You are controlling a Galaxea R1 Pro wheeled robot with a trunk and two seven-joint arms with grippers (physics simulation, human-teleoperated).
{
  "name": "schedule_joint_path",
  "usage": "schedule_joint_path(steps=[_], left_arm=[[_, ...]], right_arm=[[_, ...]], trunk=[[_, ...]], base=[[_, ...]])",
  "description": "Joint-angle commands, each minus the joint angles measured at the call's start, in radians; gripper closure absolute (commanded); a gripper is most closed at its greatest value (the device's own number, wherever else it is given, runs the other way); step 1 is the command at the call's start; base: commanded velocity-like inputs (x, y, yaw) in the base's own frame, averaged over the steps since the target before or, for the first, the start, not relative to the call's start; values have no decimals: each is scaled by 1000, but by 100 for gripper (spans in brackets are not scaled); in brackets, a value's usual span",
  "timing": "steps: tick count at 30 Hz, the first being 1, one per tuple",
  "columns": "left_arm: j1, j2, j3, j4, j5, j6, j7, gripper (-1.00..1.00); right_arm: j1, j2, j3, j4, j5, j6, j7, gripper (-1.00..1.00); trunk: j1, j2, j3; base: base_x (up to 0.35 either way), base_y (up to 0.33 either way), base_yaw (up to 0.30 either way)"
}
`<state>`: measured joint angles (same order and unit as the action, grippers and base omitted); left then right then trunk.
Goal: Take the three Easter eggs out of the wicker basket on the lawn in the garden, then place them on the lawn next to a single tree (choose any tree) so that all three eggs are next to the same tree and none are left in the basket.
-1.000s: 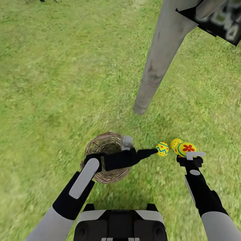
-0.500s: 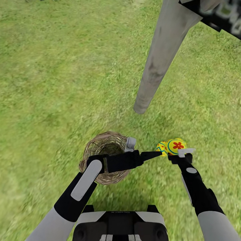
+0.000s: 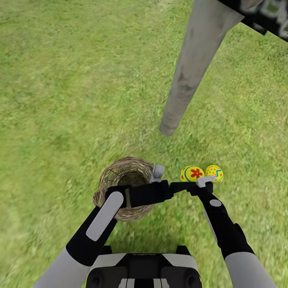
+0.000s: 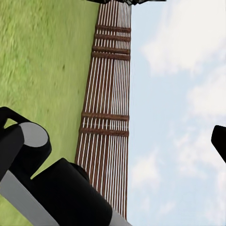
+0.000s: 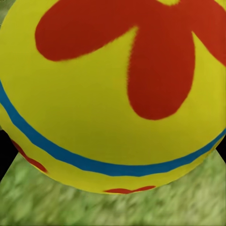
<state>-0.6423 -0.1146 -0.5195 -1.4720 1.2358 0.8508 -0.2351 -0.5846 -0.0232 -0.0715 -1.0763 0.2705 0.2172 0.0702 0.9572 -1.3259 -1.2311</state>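
Mottled green lawn (image 3: 60, 80) runs out on every side in the head view, with the pale grey-beige trunk of the tree (image 3: 188, 68) leaning up toward one o'clock and its base planted just past the arms. In the left wrist view a brown slatted fence (image 4: 106, 108) stands against a cloudy sky.

The wicker basket (image 3: 126, 174) sits on the grass at about seven o'clock from the trunk's foot, partly under the left forearm; its visible inside looks bare of eggs, though the arm hides part of it. The flower-marked egg (image 3: 192, 173) lies directly ahead of the right gripper (image 3: 205, 182), at its twelve o'clock, so close that it takes up most of the right wrist view, with grass beneath it. The dark fingers (image 5: 4, 155) flank its lower sides there, so I judge it clamped between them rather than lying free. The zigzag egg (image 3: 214, 173) rests just beside it at three o'clock. A third egg I cannot make out.

The left gripper (image 3: 182, 186) reaches across to the same spot, its tip near the right one; whether its fingers are spread or closed cannot be told.

The right arm is plainly the one placed to act. The held egg's long axis seems to lie roughly crosswise. Both eggs lie at about five o'clock from the trunk's base, near it, and the coming move is likely carrying the held one over to the basket.
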Motion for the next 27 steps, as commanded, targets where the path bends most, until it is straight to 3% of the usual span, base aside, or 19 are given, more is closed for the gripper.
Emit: schedule_joint_path(steps=[1, 11, 22, 27], left_arm=[[0, 0, 1, 2, -3, 3, -4, -100], [1, -2, 0, 2, 2, 2, -4, -100], [1, -2, -1, 1, 2, 2, -4, -100], [1, -2, -1, 1, 2, 2, -5, -100]], right_arm=[[0, 0, -2, -2, 9, 5, 8, 100], [0, 0, -2, -22, 9, 5, 7, 100], [0, 3, 6, -28, 10, 8, -3, 100], [0, 44, 16, -31, 19, 7, -29, 100]], trunk=[[0, 0, 0], [0, 0, 0], [0, 0, 6], [0, 0, 9]], base=[[0, -168, 0], [-39, -138, 8], [-181, -228, 252], [-14, -22, 268]])
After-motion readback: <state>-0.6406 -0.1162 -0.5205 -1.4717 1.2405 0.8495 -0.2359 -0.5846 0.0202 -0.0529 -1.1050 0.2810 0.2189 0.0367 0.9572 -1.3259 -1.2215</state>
